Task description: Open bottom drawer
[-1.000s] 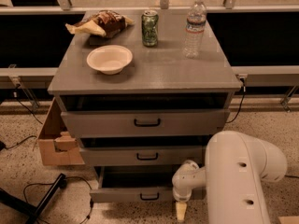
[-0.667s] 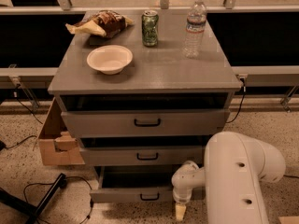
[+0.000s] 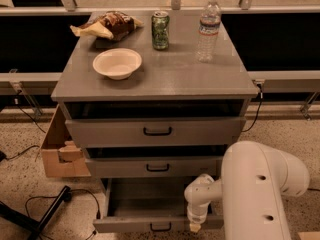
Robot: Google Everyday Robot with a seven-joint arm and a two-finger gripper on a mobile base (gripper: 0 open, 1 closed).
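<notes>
The bottom drawer (image 3: 131, 224) of the grey cabinet (image 3: 165, 81) stood pulled well out at floor level, its plain interior exposed under the middle drawer (image 3: 120, 168) and top drawer (image 3: 110, 132), both only slightly ajar. The gripper (image 3: 195, 225) hung at the right part of the bottom drawer's front panel, beside and clear of the small black handle (image 3: 160, 228); whether the claw was wide, narrow or holding anything could not be told. The task looked nearly or fully done, so the main risk was probably overpulling: further travel might drag the drawer off its runners or tip its front onto the floor. Because the gripper sat off-centre, a one-sided pull could also skew the drawer and jam it. The bulky white arm (image 3: 260, 194) crowded the drawer's right corner and might knock it when retreating, jolting the water bottle (image 3: 208, 29), green can (image 3: 160, 30) and bowl (image 3: 117, 63) on top.
</notes>
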